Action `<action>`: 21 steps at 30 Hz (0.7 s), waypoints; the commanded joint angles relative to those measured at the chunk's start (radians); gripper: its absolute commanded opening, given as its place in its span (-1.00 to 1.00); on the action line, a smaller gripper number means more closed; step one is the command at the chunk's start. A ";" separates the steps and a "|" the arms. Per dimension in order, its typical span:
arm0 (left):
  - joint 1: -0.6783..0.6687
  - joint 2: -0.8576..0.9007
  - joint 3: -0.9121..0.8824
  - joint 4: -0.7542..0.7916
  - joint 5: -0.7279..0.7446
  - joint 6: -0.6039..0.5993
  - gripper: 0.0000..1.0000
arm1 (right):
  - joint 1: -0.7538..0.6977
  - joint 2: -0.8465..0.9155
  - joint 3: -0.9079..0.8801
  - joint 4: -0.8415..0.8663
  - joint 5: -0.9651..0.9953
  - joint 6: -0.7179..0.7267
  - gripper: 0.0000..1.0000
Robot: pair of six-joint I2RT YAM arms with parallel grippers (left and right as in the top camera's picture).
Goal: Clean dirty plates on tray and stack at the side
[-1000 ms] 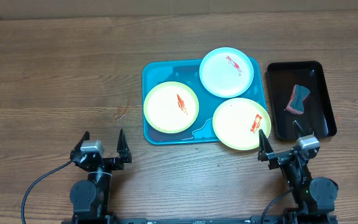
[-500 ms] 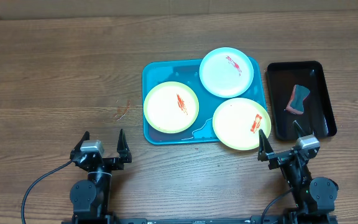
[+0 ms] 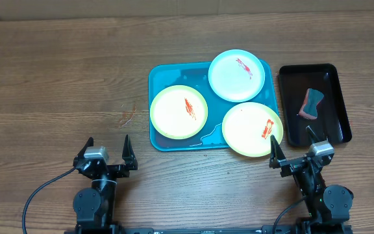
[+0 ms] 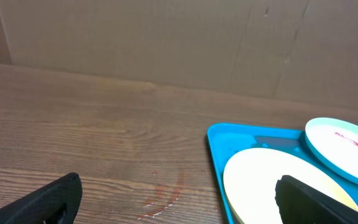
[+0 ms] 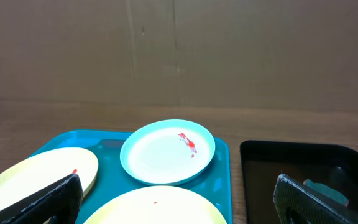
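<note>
Both arms sit at the near edge of the brown wooden table. The left gripper, down at 7 o'clock, has its jaws spread wide with nothing between them. The right gripper, at 5 o'clock, is just as wide and just as empty.

Centre stage is the large teal-blue rectangular plastic tray, carrying all three dirty plates. At its 8 o'clock is a pale yellow round plate with green rim, a red smear in the middle. A second green-rimmed yellow plate at 5 o'clock overhangs the tray's rim. The light blue round plate at 1 o'clock is smeared too.

At the tray's 3 o'clock, a smaller black tray holds a teal-and-red sponge. Faint red marks stain the wood at 9 o'clock.
</note>
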 commanded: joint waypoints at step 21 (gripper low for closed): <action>-0.002 -0.009 -0.003 0.011 0.067 -0.009 1.00 | 0.006 -0.009 -0.010 0.061 -0.076 0.000 1.00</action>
